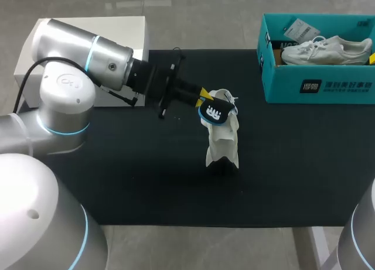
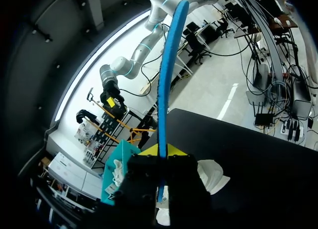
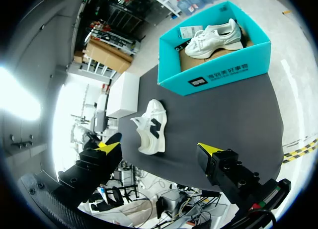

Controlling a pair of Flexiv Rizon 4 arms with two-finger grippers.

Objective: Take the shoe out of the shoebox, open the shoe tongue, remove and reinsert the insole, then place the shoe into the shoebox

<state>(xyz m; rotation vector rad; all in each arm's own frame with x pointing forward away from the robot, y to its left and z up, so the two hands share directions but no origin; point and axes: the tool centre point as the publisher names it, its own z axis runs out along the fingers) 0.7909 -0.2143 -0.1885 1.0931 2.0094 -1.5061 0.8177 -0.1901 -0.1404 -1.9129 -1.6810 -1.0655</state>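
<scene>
The shoe (image 1: 222, 144) stands on the black counter (image 1: 135, 182) near its middle, well apart from the teal shoebox (image 1: 319, 85) at the far right corner. Nothing holds it. A second white shoe (image 1: 325, 50) lies inside the shoebox.

The left arm (image 1: 88, 65) comes in across the counter. Its jaws are closed narrow on the blue insole (image 1: 215, 112), pinching it by one end, above the shoe's collar. In the left wrist view the insole (image 2: 169, 65) runs edge-on far ahead of the jaws with its far end free. The right jaws stand wide and hold nothing, off the near side of the counter and well apart from the shoe (image 3: 151, 127).

Judged risks:
- The insole is long and thin and gripped at one end only. It is likely to buckle or twist if its free end catches the collar or tongue.
- The shoe is unsupported, so a push from the insole could tip or slide it.
- A narrow pinch may let the insole slip.

Markings: white print shows on the insole and on the shoebox (image 3: 218, 77) front wall. A paper tag (image 1: 300, 30) lies in the box. None is transcribed.
</scene>
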